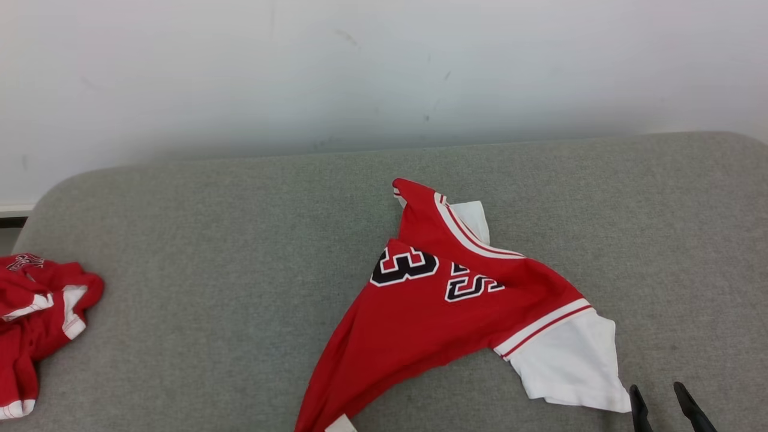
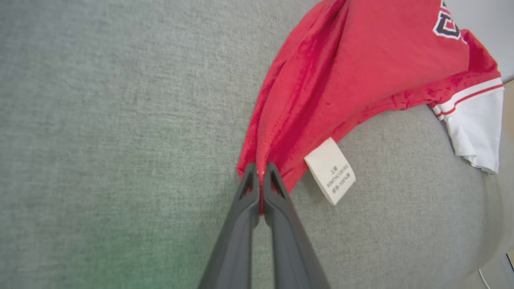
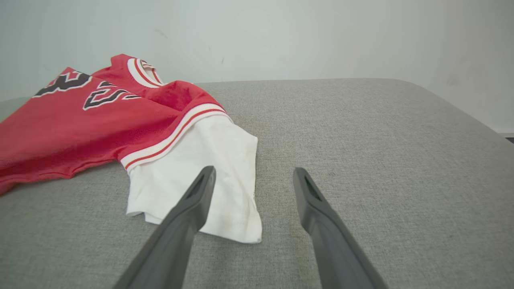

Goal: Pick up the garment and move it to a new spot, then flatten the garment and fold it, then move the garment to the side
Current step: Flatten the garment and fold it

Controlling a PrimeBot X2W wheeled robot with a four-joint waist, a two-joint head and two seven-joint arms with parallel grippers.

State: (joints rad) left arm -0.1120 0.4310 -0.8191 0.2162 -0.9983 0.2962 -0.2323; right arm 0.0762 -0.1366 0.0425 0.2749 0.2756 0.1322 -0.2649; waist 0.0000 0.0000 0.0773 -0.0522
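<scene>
Left jaws clamp garment (image 2: 361, 60) hem by its label (image 2: 330, 170); right jaws gape, perhaps over sleeve (image 3: 192, 152).

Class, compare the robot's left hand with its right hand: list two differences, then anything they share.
The left hand is shut; the right hand is open wide. The left hand pinches the hem of the red jersey beside its white label; the right hand holds nothing, near the white sleeve. Both have two long dark fingers.
</scene>
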